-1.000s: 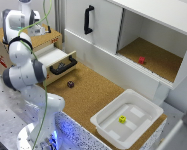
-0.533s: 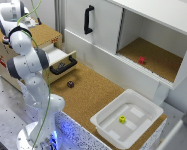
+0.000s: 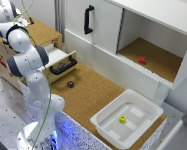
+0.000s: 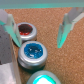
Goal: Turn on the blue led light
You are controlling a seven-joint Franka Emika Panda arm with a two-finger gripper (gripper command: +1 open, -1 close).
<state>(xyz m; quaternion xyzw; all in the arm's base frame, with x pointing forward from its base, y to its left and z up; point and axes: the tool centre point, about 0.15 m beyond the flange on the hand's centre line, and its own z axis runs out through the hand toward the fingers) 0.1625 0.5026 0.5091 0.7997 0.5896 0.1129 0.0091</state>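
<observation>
The blue led light (image 4: 32, 51) is a small round blue-capped button with a pale metal rim, set in a brown cork-like surface. It lies just below and between my open gripper (image 4: 37, 27), whose two pale fingers (image 4: 67, 27) stand wide apart with nothing between them. A red-capped button (image 4: 26, 31) sits beside the blue one, and a greenish glowing cap (image 4: 44, 80) shows on its other side. Whether the blue cap is lit I cannot tell. In the exterior view the arm (image 3: 25, 55) reaches over the wooden box (image 3: 43, 32) at the view's left; the buttons are hidden there.
An open drawer with a black handle (image 3: 63, 66) juts from the wooden box. A white cabinet with a black handle (image 3: 88, 20) holds a red block (image 3: 141, 60). A white tray (image 3: 105, 125) holds a yellow block (image 3: 122, 119). A small dark object (image 3: 70, 84) lies on the cork.
The arm has swung toward the exterior view's left, keeping its hand over the top of the wooden box. Nothing else has moved.
</observation>
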